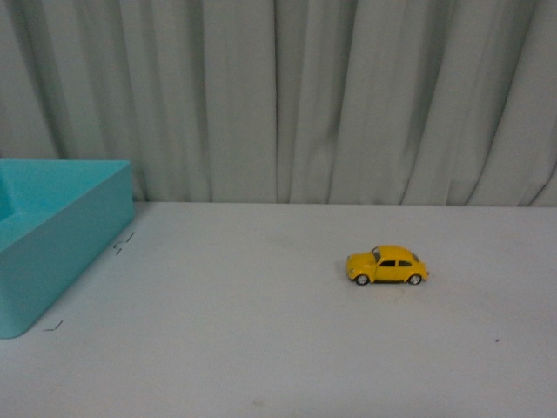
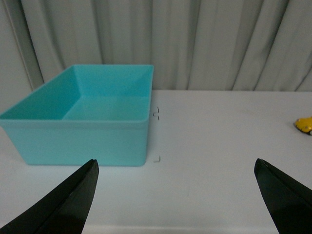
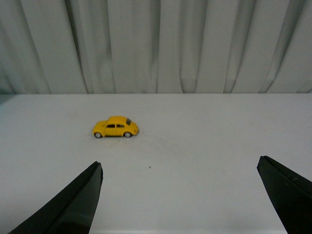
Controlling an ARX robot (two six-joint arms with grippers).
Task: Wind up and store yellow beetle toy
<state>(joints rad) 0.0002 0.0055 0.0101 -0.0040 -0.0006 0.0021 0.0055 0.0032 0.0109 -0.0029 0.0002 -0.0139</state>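
Observation:
The yellow beetle toy [image 1: 387,266] stands on its wheels on the white table, right of centre in the front view, side-on. It also shows in the right wrist view [image 3: 116,127], well ahead of my right gripper [image 3: 179,168], which is open and empty. In the left wrist view only its tip [image 2: 304,125] shows at the frame's edge. My left gripper [image 2: 176,165] is open and empty, facing the teal bin [image 2: 78,136]. Neither arm shows in the front view.
The teal bin [image 1: 52,252] is an empty open box at the table's left side. Small black corner marks [image 1: 122,244] lie on the table beside it. A grey curtain [image 1: 331,96] hangs behind the table's far edge.

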